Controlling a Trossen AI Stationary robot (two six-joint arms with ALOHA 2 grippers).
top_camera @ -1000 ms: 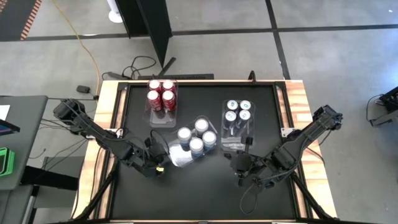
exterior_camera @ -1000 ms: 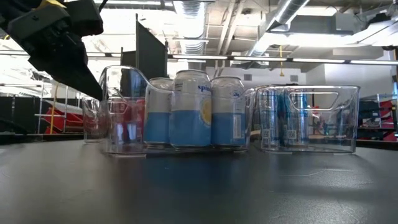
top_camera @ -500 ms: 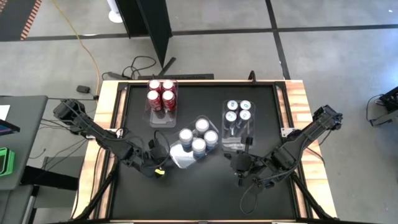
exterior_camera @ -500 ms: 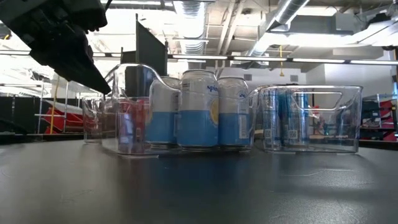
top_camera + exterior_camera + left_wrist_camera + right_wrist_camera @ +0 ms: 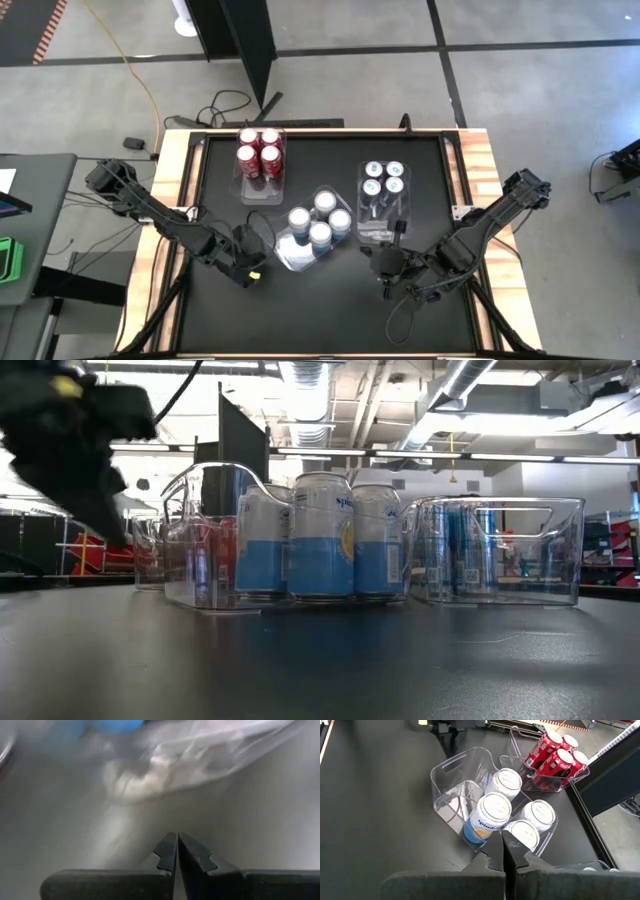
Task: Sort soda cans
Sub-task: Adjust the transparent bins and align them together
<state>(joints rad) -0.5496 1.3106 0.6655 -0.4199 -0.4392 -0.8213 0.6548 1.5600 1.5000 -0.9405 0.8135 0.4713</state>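
Observation:
Several silver-white and light-blue cans stand upright in the far half of a clear bin at mid table; its near half holds nothing. Red cans stand in the far half of a bin at the far left. Slim dark blue cans stand in a bin to the right. My left gripper is shut, just off the middle bin's near-left end and apart from it. My right gripper is shut over the near right of the table.
The black table top has a raised black border. Bare table surface lies along the near edge and between the two arms. Cables and a dark panel lie on the floor beyond the far edge.
My shut left gripper pushed the near-left end of the middle bin, which slid a little toward the table's right with its cans upright. The gripper then drew back toward the left and came off the bin. It is blurred by motion now.

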